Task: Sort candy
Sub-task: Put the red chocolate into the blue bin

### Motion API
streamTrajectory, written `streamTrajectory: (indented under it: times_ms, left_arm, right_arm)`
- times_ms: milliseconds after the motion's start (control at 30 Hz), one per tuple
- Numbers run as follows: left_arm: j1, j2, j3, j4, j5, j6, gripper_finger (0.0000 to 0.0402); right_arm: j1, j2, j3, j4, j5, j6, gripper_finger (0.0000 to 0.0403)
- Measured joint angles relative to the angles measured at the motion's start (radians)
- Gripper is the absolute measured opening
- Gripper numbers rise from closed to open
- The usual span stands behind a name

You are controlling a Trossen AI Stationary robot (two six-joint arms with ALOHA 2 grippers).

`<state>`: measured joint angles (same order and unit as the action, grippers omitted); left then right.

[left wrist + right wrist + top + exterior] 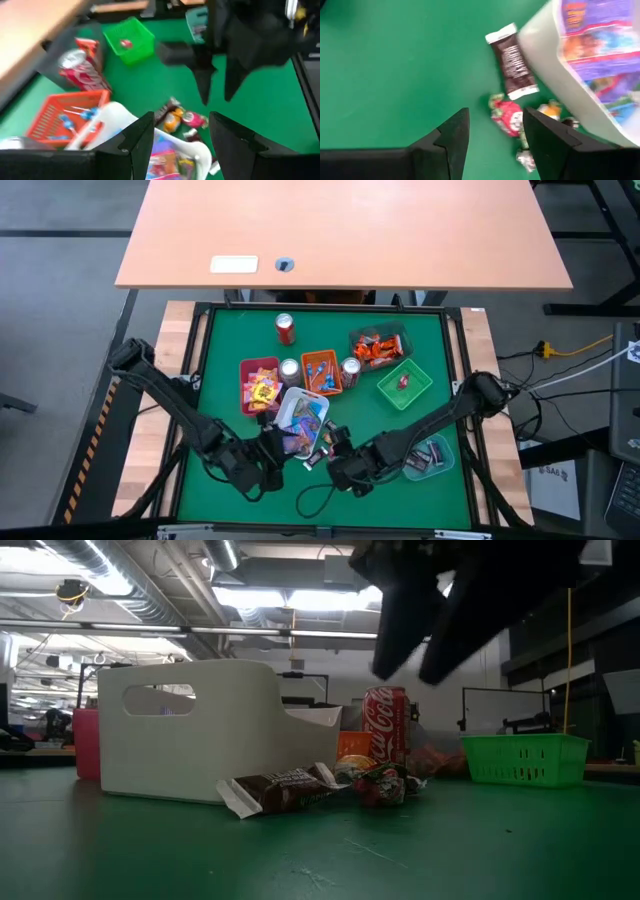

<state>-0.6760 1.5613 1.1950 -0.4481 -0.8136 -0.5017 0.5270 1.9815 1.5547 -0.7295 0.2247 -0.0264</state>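
Beside white tray [540, 55]: we see brown bar [512, 64], red sweet [508, 117].
Right gripper [495, 131]: fingers spread, over red sweet.
Left gripper [180, 132]: fingers spread, empty.

Both arms are dark, nearly black, built of slim tube-like links joined by thicker rounded joints. The left arm [165, 395] and the right arm [445, 415] look the same in make and colour, with a matte finish. A thin black cable [315, 502] loops out below the wrists. The left gripper [182, 137] has two flat black fingers [137, 135] with angular, stepped edges and wedge-shaped tips. The right gripper [495, 135] has the same pair of black fingers [547, 135], each with a notched shoulder near its base. From table height the right gripper's fingers [400, 625] show as two plain dark blades tapering downward.
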Motion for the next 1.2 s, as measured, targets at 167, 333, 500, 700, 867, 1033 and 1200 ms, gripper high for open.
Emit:
streamTrajectory:
  times_ms: [167, 333, 500, 700, 867, 1033, 1200]
  left_arm:
    - [-0.014, -0.069, 0.001, -0.078, -0.037, 0.016, 0.0178]
    - [-0.019, -0.087, 0.001, -0.119, -0.041, 0.016, 0.0178]
    - [-0.018, -0.087, 0.001, -0.123, -0.036, 0.014, 0.0178]
    - [-0.019, -0.086, 0.001, -0.121, -0.035, 0.009, 0.0178]
    - [-0.019, -0.086, 0.001, -0.12, -0.033, 0.007, 0.0178]
    - [-0.018, -0.086, 0.001, -0.119, -0.034, 0.006, 0.0178]
    - [-0.018, -0.086, 0.0, -0.118, -0.034, 0.006, 0.0178]
  right_arm:
    - [-0.004, 0.048, 0.0, 0.008, 0.003, -0.039, 0.0183]
    - [-0.027, 0.087, 0.0, 0.026, 0.0, -0.036, 0.0183]
    - [-0.064, 0.116, 0.0, 0.025, 0.009, -0.036, 0.0183]
    - [-0.104, 0.148, 0.0, 0.006, -0.051, -0.035, 0.0183]
    - [-0.111, 0.157, 0.003, -0.035, -0.086, -0.032, 0.0183]
    - [-0.109, 0.157, 0.002, -0.035, -0.106, -0.032, 0.017]
    - [-0.109, 0.158, 0.001, -0.031, -0.113, -0.03, 0.0122]
